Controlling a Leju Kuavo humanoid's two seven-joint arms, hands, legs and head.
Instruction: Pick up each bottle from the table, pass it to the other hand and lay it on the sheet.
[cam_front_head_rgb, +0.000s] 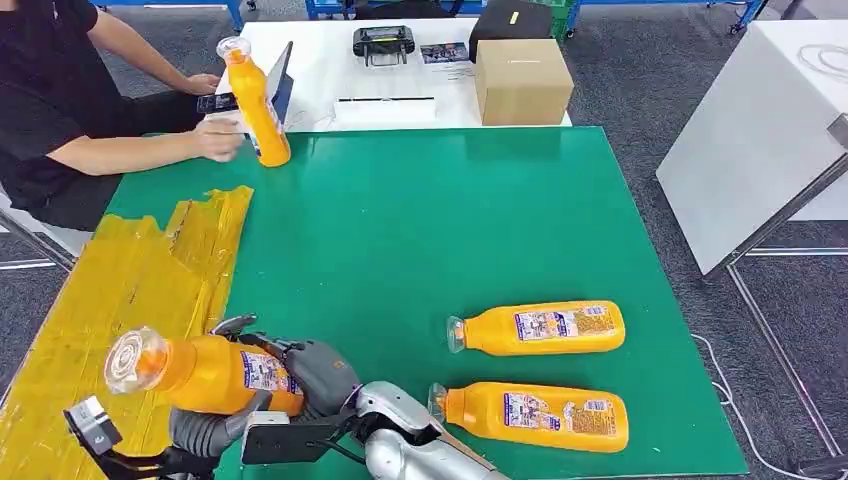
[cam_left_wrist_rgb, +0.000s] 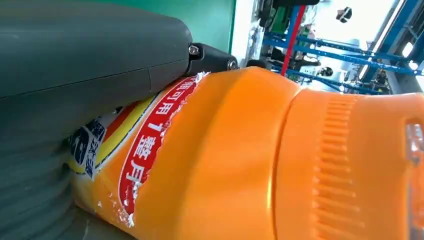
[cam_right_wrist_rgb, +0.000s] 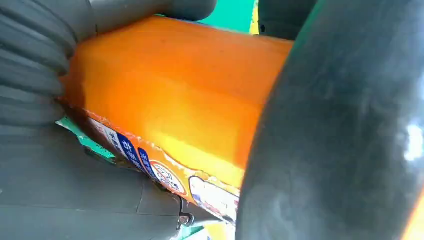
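Over sheet edge | bottle (cam_front_head_rgb: 205, 372) gripped between left robot hand (cam_front_head_rgb: 205, 428) and right robot hand (cam_front_head_rgb: 318, 375)

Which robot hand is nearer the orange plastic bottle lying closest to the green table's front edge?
Right. The right hand grips the base of the held bottle, on the side toward the lying orange plastic bottle; the left hand holds it farther off.
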